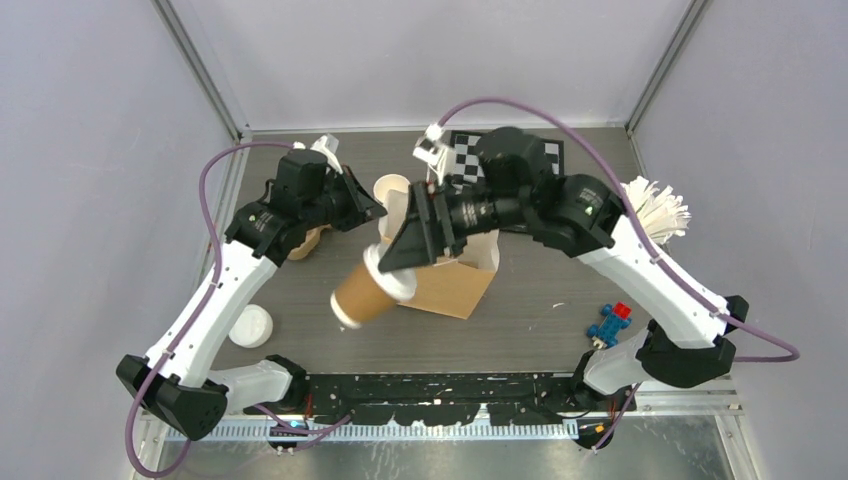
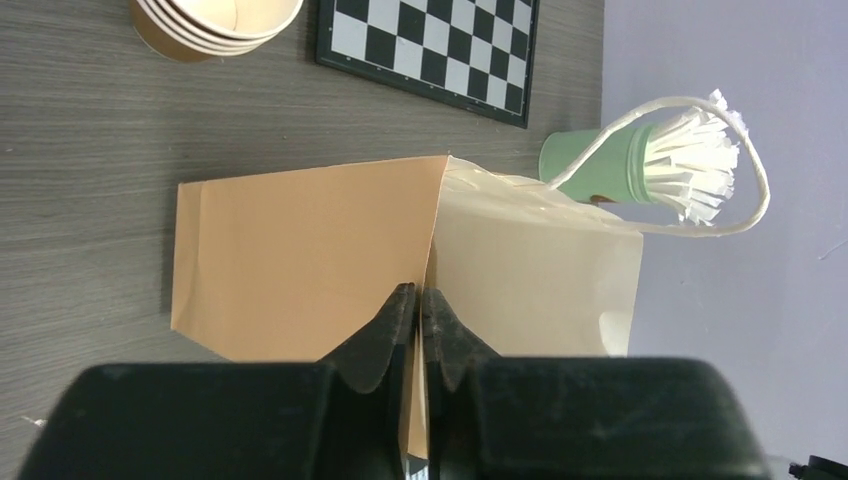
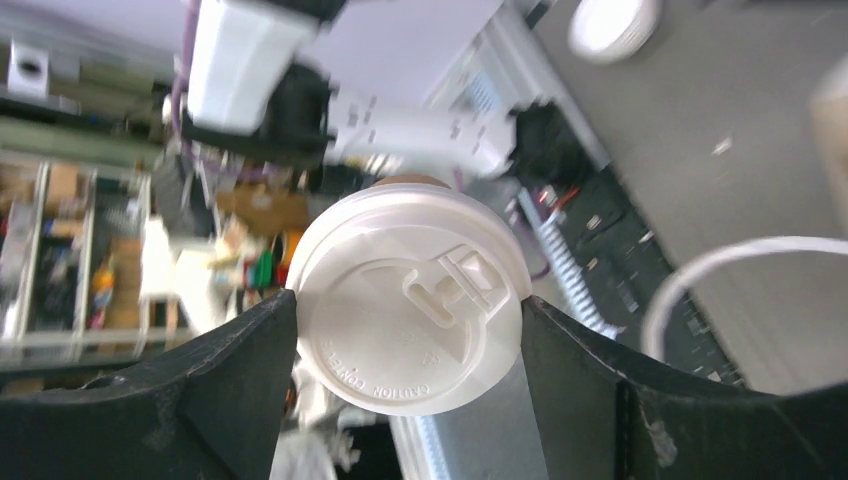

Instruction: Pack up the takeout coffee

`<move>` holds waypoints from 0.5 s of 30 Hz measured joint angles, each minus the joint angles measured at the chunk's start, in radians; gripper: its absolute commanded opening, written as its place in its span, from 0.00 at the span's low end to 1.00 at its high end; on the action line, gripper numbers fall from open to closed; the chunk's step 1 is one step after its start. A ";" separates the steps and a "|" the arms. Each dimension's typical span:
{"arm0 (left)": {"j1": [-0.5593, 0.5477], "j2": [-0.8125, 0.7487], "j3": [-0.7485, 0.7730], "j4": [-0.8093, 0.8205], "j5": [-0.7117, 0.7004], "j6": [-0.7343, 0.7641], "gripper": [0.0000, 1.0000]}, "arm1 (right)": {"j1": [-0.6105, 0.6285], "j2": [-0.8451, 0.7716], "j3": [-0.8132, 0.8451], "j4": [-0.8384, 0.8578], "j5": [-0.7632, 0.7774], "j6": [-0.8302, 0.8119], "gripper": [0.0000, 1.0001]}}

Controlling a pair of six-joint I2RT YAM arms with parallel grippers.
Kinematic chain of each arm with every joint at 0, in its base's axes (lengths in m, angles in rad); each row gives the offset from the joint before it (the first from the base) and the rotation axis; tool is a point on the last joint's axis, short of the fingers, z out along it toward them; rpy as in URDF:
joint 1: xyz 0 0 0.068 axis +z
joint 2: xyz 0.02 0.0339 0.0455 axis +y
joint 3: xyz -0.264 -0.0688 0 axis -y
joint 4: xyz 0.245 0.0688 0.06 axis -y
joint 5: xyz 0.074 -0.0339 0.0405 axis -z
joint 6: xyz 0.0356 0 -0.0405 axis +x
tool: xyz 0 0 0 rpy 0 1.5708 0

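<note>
The takeout coffee (image 1: 362,293) sits right between the two fingers of the right pincer (image 3: 410,312). It hangs in the air over the bench (image 1: 540,330), tipped on its side. Its bottom points away from the pincer. It is close beside the brown paper bag (image 1: 455,285).

The cup is small and round, made of smooth tan paper. Its lid (image 3: 400,350) is round, white, shiny plastic, with a little raised sip flap and tiny letters along the rim. The bag is stiff paper with sharp folds, tan on one side and paler on the next. It has a thin white cord handle (image 2: 766,195). The bench is dark grey with fine lines like wood.

The right pincer is spread wide. Both of its black fingers (image 3: 240,370) press on the sides of the lid, so it holds the coffee. The left pincer (image 2: 420,300) is pressed together and pinches a folded edge of the bag between its fingers.
</note>
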 measured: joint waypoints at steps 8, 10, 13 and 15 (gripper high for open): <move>0.000 -0.003 0.002 -0.036 -0.003 0.027 0.45 | -0.214 -0.014 0.074 -0.006 0.200 -0.071 0.76; 0.000 -0.002 0.013 -0.058 -0.010 0.039 0.50 | -0.235 -0.014 0.098 -0.033 0.266 -0.122 0.77; 0.000 0.000 0.050 -0.098 -0.029 0.064 0.56 | -0.236 -0.012 0.145 -0.110 0.354 -0.212 0.76; 0.000 0.000 0.080 -0.124 -0.051 0.085 0.60 | -0.235 -0.008 0.177 -0.167 0.403 -0.278 0.76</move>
